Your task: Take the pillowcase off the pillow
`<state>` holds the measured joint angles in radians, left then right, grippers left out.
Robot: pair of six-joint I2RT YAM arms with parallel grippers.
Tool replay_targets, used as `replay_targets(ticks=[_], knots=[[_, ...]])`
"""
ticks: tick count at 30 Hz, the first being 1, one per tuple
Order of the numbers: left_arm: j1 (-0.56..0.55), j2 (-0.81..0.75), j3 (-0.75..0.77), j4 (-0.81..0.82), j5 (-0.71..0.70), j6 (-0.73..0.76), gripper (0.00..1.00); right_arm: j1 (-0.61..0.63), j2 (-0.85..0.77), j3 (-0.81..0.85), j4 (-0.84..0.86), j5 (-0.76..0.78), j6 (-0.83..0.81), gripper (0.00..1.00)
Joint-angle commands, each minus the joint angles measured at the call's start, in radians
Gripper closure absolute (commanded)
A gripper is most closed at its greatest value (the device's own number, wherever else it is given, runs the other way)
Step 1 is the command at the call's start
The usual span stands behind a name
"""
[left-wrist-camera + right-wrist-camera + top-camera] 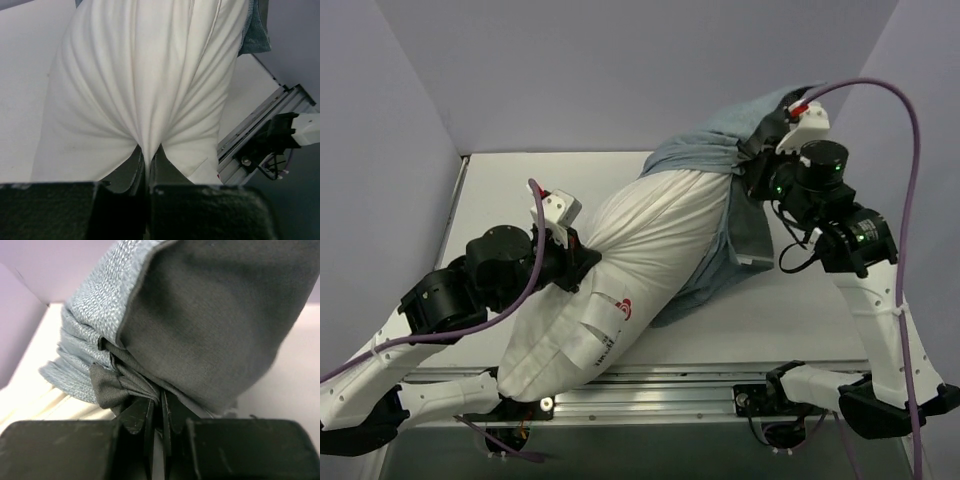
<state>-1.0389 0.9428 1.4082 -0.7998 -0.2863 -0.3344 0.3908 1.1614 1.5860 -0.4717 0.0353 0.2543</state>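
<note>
A plump white pillow [650,240] is being held up diagonally above a white table [500,190]. Its near end is hanging over the metal rail [700,385] at the front edge, and a small red logo [623,308] is showing near that end. The pillowcase [705,155], light blue with a dark grey flap, is bunching around the pillow's far end only. The left gripper [584,262] is pinching the pillow's left side about halfway along. The right gripper [756,152] is clamping the gathered pillowcase at the far right.
</note>
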Motion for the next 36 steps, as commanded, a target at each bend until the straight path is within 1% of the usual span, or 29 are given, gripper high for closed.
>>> replay_targets(ticks=[1, 4, 5, 6, 7, 8, 9, 11, 12, 13, 14, 15, 16, 17, 18, 19, 20, 21, 22, 23, 26, 28, 29, 32, 33, 34, 35, 36], knots=[[0.031, 0.005, 0.133, 0.027, 0.099, -0.017, 0.98, -0.061, 0.018, 0.266, 0.067, 0.112, -0.067, 1.0], [0.127, 0.043, 0.132, 0.03, 0.188, -0.066, 0.98, -0.059, 0.052, 0.311, 0.05, 0.057, -0.061, 1.0], [0.169, 0.059, 0.1, 0.034, 0.228, -0.08, 0.98, -0.061, 0.07, 0.309, 0.051, 0.026, -0.053, 1.0], [0.268, 0.065, 0.075, 0.063, 0.333, -0.093, 0.98, -0.059, 0.079, 0.302, 0.057, 0.011, -0.05, 0.96], [0.319, 0.071, 0.043, 0.086, 0.384, -0.112, 0.98, -0.059, 0.09, 0.292, 0.059, -0.001, -0.047, 0.92], [0.367, 0.088, -0.03, 0.108, 0.422, -0.121, 0.98, -0.059, 0.102, 0.26, 0.062, -0.012, -0.046, 0.89], [0.454, 0.102, -0.063, 0.146, 0.449, -0.132, 0.98, -0.059, 0.125, 0.238, 0.076, -0.023, -0.041, 0.87], [0.522, 0.148, -0.124, 0.183, 0.49, -0.137, 0.97, -0.059, 0.147, 0.175, 0.102, -0.025, -0.036, 0.84], [0.548, 0.168, -0.171, 0.226, 0.49, -0.134, 0.93, -0.058, 0.177, 0.119, 0.12, -0.02, -0.032, 0.77], [0.58, 0.186, -0.185, 0.247, 0.457, -0.115, 0.86, -0.056, 0.193, 0.092, 0.13, -0.015, -0.032, 0.73], [0.591, 0.226, -0.193, 0.264, 0.425, -0.101, 0.7, -0.056, 0.208, 0.068, 0.137, -0.009, -0.029, 0.69], [0.596, 0.249, -0.193, 0.29, 0.388, -0.089, 0.61, -0.055, 0.233, 0.028, 0.156, -0.006, -0.03, 0.64], [0.603, 0.27, -0.178, 0.301, 0.348, -0.054, 0.51, -0.053, 0.242, 0.01, 0.168, 0.004, -0.023, 0.61], [0.606, 0.316, -0.164, 0.312, 0.267, -0.036, 0.36, -0.05, 0.244, -0.009, 0.18, 0.005, -0.015, 0.59], [0.609, 0.341, -0.143, 0.329, 0.228, -0.016, 0.29, -0.049, 0.241, -0.026, 0.211, 0.002, -0.009, 0.52], [0.611, 0.361, -0.094, 0.341, 0.189, 0.038, 0.23, -0.049, 0.236, -0.058, 0.226, -0.003, 0.003, 0.48], [0.611, 0.399, -0.069, 0.358, 0.109, 0.061, 0.16, -0.044, 0.222, -0.072, 0.238, -0.006, 0.008, 0.41], [0.611, 0.416, -0.042, 0.367, 0.078, 0.086, 0.03, -0.043, 0.215, -0.084, 0.254, -0.008, 0.013, 0.37], [0.612, 0.428, 0.013, 0.376, 0.059, 0.139, 0.06, -0.04, 0.209, -0.105, 0.257, -0.008, 0.016, 0.34], [0.611, 0.448, 0.041, 0.385, 0.038, 0.167, 0.06, -0.038, 0.195, -0.116, 0.261, -0.005, 0.019, 0.28], [0.605, 0.453, 0.127, 0.393, 0.019, 0.228, 0.06, -0.03, 0.166, -0.168, 0.277, -0.021, 0.016, 0.2], [0.591, 0.439, 0.144, 0.393, 0.009, 0.254, 0.06, -0.02, 0.156, -0.217, 0.291, -0.025, 0.016, 0.18], [0.579, 0.417, 0.138, 0.395, 0.007, 0.264, 0.06, -0.014, 0.15, -0.237, 0.295, -0.055, 0.016, 0.18], [0.475, 0.372, 0.1, 0.372, -0.039, 0.305, 0.06, 0.026, 0.149, -0.319, 0.315, -0.055, 0.019, 0.18], [0.394, 0.364, 0.059, 0.363, -0.06, 0.308, 0.06, 0.037, 0.149, -0.337, 0.326, -0.052, 0.022, 0.18], [0.355, 0.357, 0.032, 0.353, -0.107, 0.298, 0.06, 0.063, 0.149, -0.354, 0.332, -0.052, 0.023, 0.18], [0.321, 0.341, 0.003, 0.341, -0.125, 0.278, 0.06, 0.078, 0.152, -0.371, 0.34, -0.052, 0.025, 0.18], [0.274, 0.332, -0.067, 0.338, -0.137, 0.25, 0.06, 0.097, 0.155, -0.401, 0.358, -0.055, 0.022, 0.18]])
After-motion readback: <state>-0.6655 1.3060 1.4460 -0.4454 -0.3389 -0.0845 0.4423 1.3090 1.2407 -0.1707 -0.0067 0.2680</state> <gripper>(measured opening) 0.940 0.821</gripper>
